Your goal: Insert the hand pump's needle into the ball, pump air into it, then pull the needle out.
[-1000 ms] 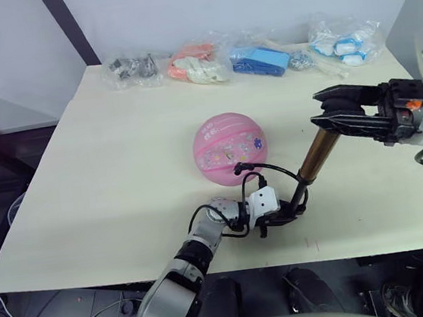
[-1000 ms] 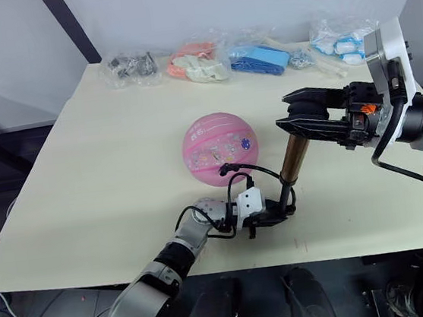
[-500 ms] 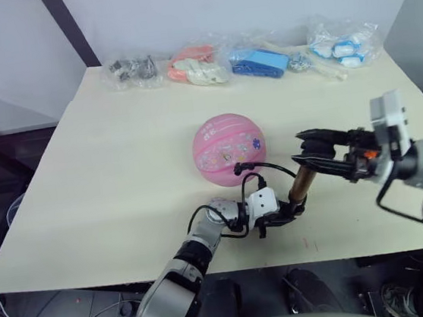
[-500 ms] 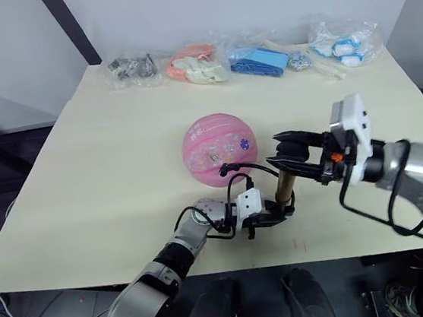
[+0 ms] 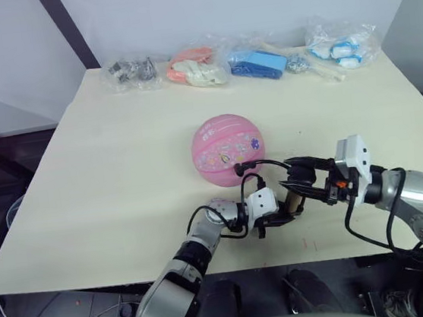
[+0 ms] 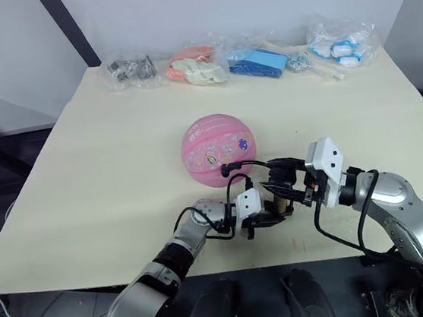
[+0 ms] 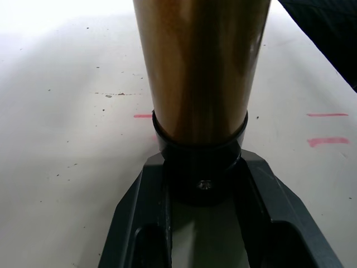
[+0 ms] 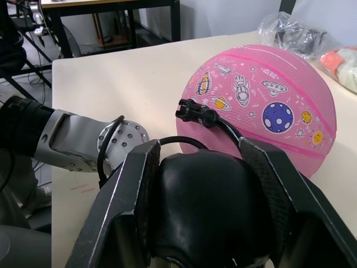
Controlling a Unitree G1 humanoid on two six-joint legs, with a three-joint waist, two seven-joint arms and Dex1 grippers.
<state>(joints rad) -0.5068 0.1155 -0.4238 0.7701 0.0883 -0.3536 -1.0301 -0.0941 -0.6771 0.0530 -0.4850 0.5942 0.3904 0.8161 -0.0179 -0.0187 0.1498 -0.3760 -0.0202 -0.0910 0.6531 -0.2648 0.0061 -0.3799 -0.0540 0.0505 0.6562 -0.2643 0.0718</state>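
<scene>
The pink ball [image 5: 228, 149] is sitting round near the middle of the table [image 5: 105, 163], and the hand pump [image 7: 201, 72] is standing just in front of it, toward the robot's right, with its gold barrel nearly hidden between the two claws. The left claw [image 5: 281, 215] is lying low on the table and its two black fingers [image 7: 262, 190] are clamping the pump's black bottom cap from both sides, the barrel rising straight out of that grip. The right claw [image 8: 201, 190] is reaching in from the right and is sitting on top of the pump, its fingers [image 8: 131, 195] closing on either side of the rounded black handle. The thin black hose [image 5: 269, 165] is arching from the pump over to the ball, and the black fitting of the needle [image 8: 195, 113] is pressing against the ball's near side among the rocket and planet prints; the pin itself cannot be made out. Bagged items [image 5: 246, 59] are lining the far edge of the table.
</scene>
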